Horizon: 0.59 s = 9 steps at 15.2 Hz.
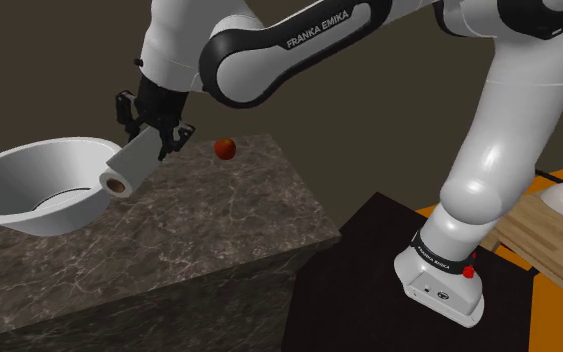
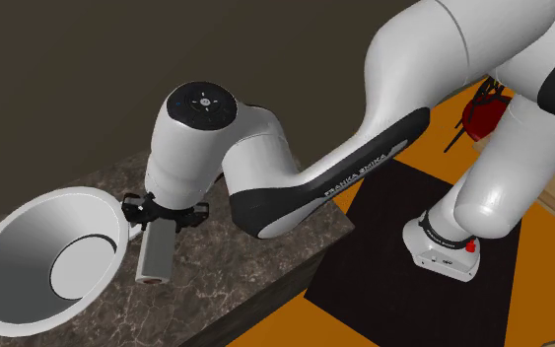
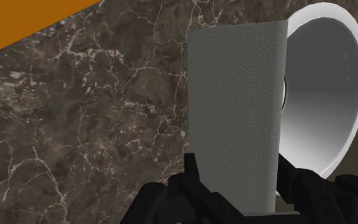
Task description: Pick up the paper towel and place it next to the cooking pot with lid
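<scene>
Two black fingers clasp the grey paper towel roll just beside the white bowl.

The bowl sits on the counter at its left end in the shoulder view. Just right of the bowl's rim hangs the paper towel roll, clasped between the fingers of the claw and raised above the counter. It slants, lower end toward the bowl; whether the two touch cannot be told. Farther right, apart from the roll and near the counter's far edge, lies a small round fruit. Right of the counter and lower down, the stand rests on a mat on the floor.
</scene>
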Motion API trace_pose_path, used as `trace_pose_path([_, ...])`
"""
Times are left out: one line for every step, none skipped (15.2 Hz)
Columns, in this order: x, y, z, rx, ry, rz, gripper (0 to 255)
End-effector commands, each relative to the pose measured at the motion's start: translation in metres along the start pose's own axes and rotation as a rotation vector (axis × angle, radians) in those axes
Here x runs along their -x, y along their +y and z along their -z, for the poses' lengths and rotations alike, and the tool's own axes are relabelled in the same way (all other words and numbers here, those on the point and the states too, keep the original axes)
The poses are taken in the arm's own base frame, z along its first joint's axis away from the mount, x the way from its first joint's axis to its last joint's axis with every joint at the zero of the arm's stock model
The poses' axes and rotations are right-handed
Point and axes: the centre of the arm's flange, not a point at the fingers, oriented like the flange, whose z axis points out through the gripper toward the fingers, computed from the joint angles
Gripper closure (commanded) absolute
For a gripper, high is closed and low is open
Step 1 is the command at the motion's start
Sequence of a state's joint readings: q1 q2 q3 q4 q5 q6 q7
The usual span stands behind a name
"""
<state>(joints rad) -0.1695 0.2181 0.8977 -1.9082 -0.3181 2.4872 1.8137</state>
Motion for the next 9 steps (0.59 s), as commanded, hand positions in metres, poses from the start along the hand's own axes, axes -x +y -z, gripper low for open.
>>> trace_pose_path([0.000,0.003,-0.010,-0.001,0.001,0.001,255])
trace_pose_path([0.000,0.005,-0.015,-0.001,0.001,0.001,255])
trace_pose_path([0.001,0.008,-0.020,-0.001,0.001,0.001,255])
trace_pose_path([0.001,0.010,-0.024,-0.001,0.001,0.001,255])
trace_pose_path([0.001,0.012,-0.029,-0.001,0.001,0.001,255])
trace_pose_path([0.001,0.015,-0.034,-0.001,0.001,0.001,255])
trace_pose_path([0.001,0.017,-0.039,-0.001,0.001,0.001,255])
trace_pose_path([0.001,0.019,-0.043,-0.001,0.001,0.001,255])
trace_pose_path([0.001,0.022,-0.048,-0.001,0.001,0.001,255])
